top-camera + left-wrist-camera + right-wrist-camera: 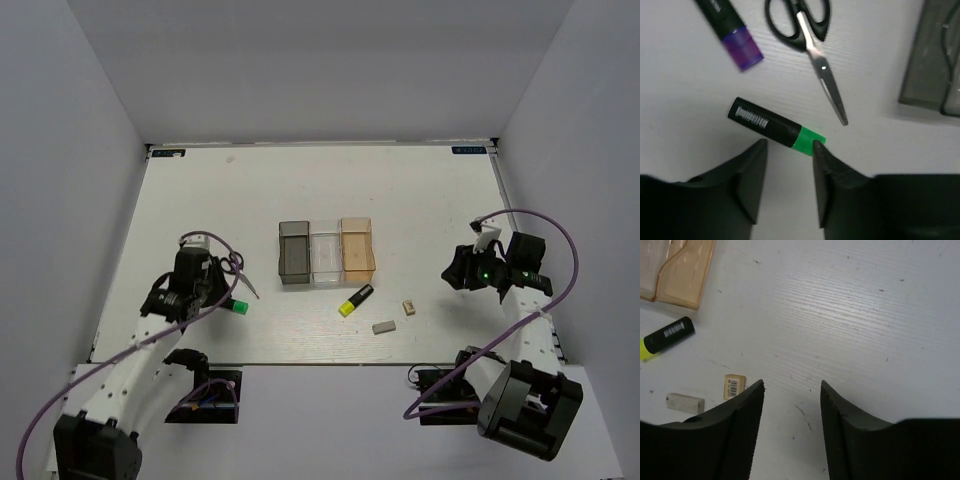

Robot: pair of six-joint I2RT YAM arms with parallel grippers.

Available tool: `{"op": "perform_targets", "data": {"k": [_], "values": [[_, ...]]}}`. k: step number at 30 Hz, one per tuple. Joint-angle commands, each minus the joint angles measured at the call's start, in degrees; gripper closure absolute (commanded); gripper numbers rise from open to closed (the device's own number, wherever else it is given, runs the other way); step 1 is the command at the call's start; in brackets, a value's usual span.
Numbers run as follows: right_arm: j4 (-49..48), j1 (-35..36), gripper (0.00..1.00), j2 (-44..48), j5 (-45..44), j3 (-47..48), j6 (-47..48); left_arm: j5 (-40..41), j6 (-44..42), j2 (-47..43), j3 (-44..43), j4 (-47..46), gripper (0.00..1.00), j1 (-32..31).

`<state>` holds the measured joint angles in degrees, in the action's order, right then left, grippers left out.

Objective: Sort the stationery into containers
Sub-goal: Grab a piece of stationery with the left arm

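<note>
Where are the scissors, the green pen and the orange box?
scissors (pixel 827 82), left wrist view, on the metal blades.
green highlighter (pixel 769 126), left wrist view, on its black body.
orange bin (pixel 358 221), top view, on its far rim.

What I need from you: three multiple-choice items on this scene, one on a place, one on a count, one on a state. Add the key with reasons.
1. Where does the yellow-ended highlighter lie?
A. inside a bin
B. on the table, in front of the bins
C. at the table's far edge

2. How many bins stand in the row?
A. two
B. four
C. three

3. What is the state of the right tool?
A. open, holding nothing
B. shut on the highlighter
C. shut tight, empty

Key:
1 B, it lies on bare table just in front of the row.
2 C, dark grey, clear and orange stand side by side.
3 A, only table shows between its spread jaws.
</note>
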<state>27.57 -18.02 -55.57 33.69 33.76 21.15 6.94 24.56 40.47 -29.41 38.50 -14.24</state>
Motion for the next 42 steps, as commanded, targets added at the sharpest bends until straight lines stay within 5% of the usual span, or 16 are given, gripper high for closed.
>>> {"op": "perform_targets", "data": {"k": [1, 10, 18, 34, 37, 42], "values": [[2.04, 2.10, 0.38, -0.58, -1.69, 4.46, -1.72, -1.39, 6.71, 11.16, -4.33, 2.28, 0.44, 4.29], [3.81, 6.51, 0.38, 2.92, -1.87, 5.18, -1.46, 9.58, 10.78, 31.76, -14.96, 0.25, 0.38, 8.17], [4.77, 7.74, 0.38, 3.37, -1.52, 4.74, -0.32, 8.01, 9.29, 45.99, -24.55, -0.27, 0.38, 13.79], [5.12, 7.82, 0.36, 2.66, -1.52, 5.09, -0.58, 1.59, 10.86, 55.42, -23.06, -8.00, 0.37, 18.72], [5.39, 7.91, 0.36, 2.92, -1.35, 5.18, -0.67, 1.59, 11.30, 55.86, -20.96, -8.88, 0.47, 18.72], [5.04, 7.82, 0.36, 3.10, -1.00, 5.18, -0.58, 1.76, 11.48, 55.34, -17.70, -9.94, 0.81, 18.72]]}}
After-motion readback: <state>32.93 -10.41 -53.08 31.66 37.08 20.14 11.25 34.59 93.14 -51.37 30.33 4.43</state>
